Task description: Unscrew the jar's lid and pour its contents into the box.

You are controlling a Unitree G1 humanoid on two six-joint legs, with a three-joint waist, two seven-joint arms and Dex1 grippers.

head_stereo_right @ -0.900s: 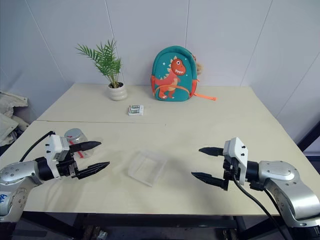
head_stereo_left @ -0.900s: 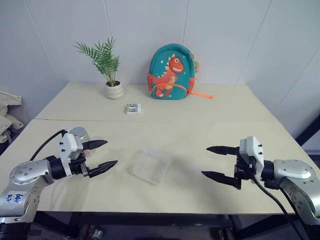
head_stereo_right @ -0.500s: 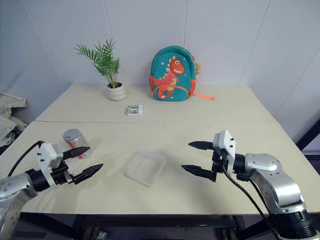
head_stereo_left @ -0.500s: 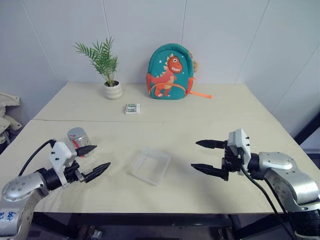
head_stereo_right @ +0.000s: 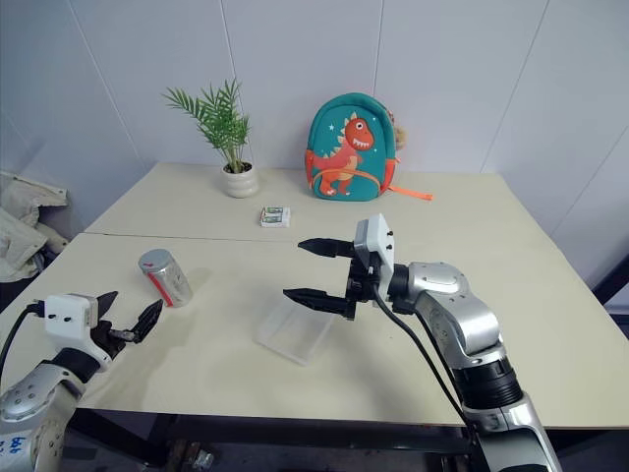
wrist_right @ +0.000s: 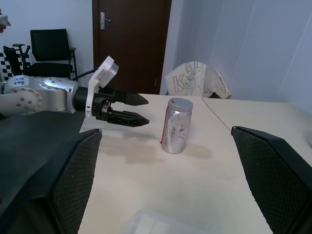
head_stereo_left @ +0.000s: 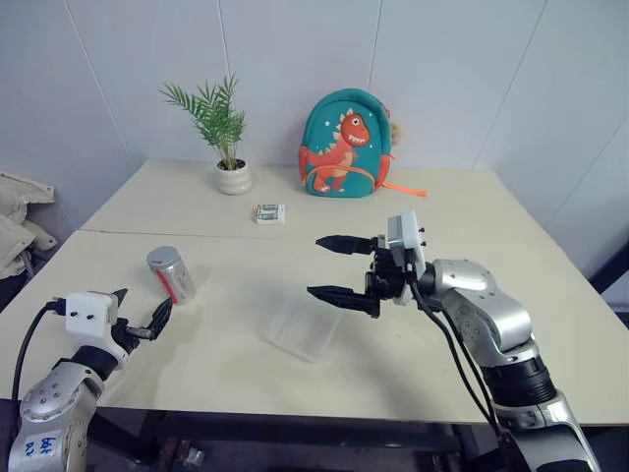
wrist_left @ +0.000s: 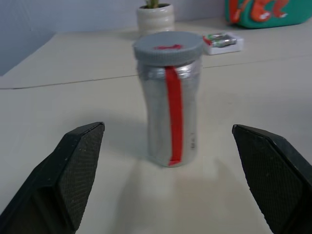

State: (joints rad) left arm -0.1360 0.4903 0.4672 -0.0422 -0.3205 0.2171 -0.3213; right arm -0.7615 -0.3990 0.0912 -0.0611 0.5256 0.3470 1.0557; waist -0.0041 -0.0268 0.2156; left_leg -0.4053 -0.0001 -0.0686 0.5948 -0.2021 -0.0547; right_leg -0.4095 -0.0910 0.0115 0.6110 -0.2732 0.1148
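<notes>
- The left gripper (head_stereo_left: 141,313) has its jaws spread wide and holds nothing; in the left wrist view the jar (wrist_left: 169,100) stands centred between the two fingers (wrist_left: 78,168), a little way ahead and untouched.
- The right gripper (head_stereo_left: 339,267) is likewise spread and empty, hanging in the air over the far edge of the box (head_stereo_left: 303,330), its jaws pointing across toward the robot's left.
- The jar (head_stereo_left: 171,272) stands on the bench (head_stereo_left: 413,344) near the left gripper, leaning slightly in the head views, with the lid (wrist_left: 168,48) screwed on top and a red stripe down its side. The contents cannot be made out through the silvery wall.
- The box lies flat near the middle of the bench, well apart from the jar.
- Risks, as I judge them: the jar is narrow and light, so one finger arriving first could tip it or push it away; a grip high on the jar would cover the lid and leave the right jaws nothing to turn; a loose hold would let the body spin with the lid.
- The left forearm lies low and close to the near edge, gripper aimed forward and about level. The right arm is raised, elbow bent, wrist turned inward.
- A potted plant (head_stereo_left: 220,138), a dinosaur backpack (head_stereo_left: 345,143) and a small packet (head_stereo_left: 269,212) sit at the far side.
</notes>
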